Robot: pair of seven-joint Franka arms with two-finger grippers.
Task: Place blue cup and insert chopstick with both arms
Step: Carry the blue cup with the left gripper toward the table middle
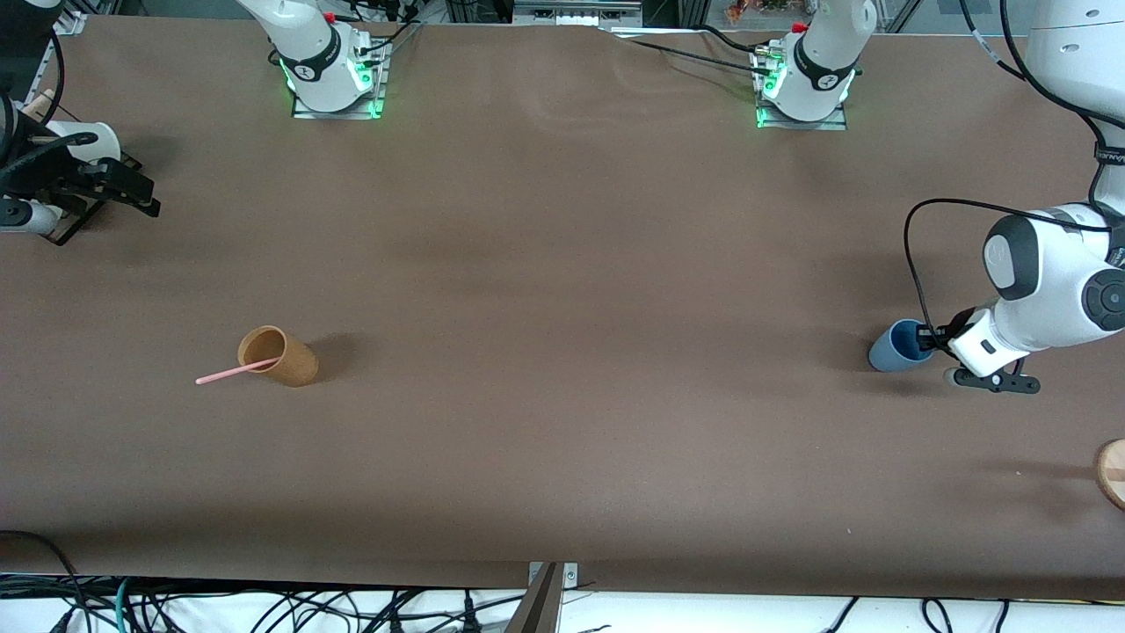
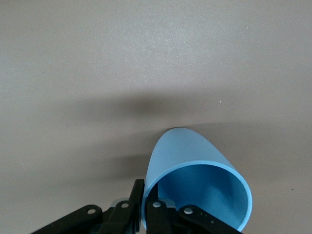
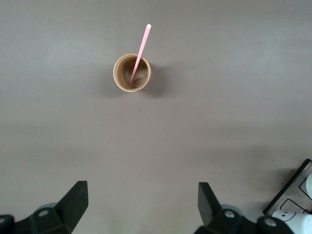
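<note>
The blue cup [image 1: 892, 350] stands on the table toward the left arm's end. My left gripper [image 1: 928, 338] is shut on its rim, one finger inside and one outside. The left wrist view shows the blue cup [image 2: 187, 153] and its bright inside, pinched by the left gripper [image 2: 147, 191]. The pale pink chopstick [image 1: 230, 373] leans out of an upright tan-brown cup [image 1: 286, 359] toward the right arm's end. My right gripper [image 1: 141, 195] hangs open over the table's edge at that end. From the right gripper [image 3: 142, 195], the chopstick [image 3: 141, 48] and tan cup [image 3: 120, 74] lie well away.
A wooden round thing [image 1: 1113, 473] pokes in at the table's edge, nearer the camera than the blue cup. A black frame with white parts [image 1: 54, 221] sits under the right arm's hand; its corner [image 3: 292, 192] shows beside that gripper.
</note>
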